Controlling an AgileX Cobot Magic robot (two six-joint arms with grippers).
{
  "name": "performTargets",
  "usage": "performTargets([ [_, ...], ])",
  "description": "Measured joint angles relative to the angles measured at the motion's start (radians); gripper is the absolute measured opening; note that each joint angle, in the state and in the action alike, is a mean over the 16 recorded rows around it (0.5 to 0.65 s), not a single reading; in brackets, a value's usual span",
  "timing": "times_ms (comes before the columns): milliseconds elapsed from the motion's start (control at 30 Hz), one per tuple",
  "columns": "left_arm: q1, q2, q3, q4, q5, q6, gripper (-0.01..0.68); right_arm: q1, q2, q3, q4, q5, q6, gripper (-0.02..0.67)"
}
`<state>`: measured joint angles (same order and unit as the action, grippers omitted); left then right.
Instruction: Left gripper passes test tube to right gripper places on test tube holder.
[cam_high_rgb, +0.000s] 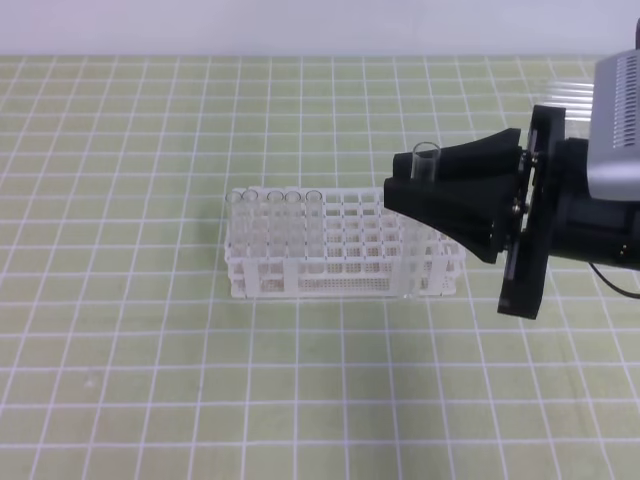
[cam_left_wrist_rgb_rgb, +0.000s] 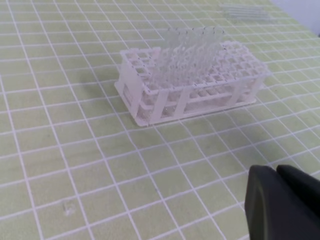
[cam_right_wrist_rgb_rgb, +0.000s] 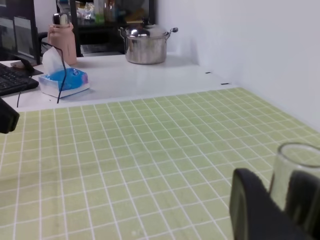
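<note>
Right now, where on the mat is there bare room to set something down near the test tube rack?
Bare mat lies in front of the test tube holder and to its left, out to the mat's edges. Crowded: the holder's right end, where the right gripper holds the test tube above it. The loose tubes lie on the far mat, and the left gripper hovers over the near mat.

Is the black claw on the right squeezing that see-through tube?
Touching. In the right wrist view the test tube stands pinched between the right gripper's two black fingers; the exterior high view shows its rim poking above them.
</note>
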<state>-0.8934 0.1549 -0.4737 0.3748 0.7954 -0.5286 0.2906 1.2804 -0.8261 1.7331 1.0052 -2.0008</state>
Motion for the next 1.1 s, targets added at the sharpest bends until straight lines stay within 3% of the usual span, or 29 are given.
performTargets([
  [500, -0.012, 0.002, 0.047, 0.08, -0.09, -0.036, 0.002, 0.0, 0.009, 0.0, 0.0, -0.048, 0.002, 0.099],
  [767, -0.012, 0.005, 0.049, 0.081, -0.091, -0.035, 0.002, 0.028, 0.019, -0.01, -0.009, -0.185, 0.017, 0.099],
  [1100, -0.012, 0.005, 0.049, 0.078, -0.087, -0.036, 0.002, 0.131, 0.025, -0.106, -0.19, -0.481, 0.241, 0.099],
])
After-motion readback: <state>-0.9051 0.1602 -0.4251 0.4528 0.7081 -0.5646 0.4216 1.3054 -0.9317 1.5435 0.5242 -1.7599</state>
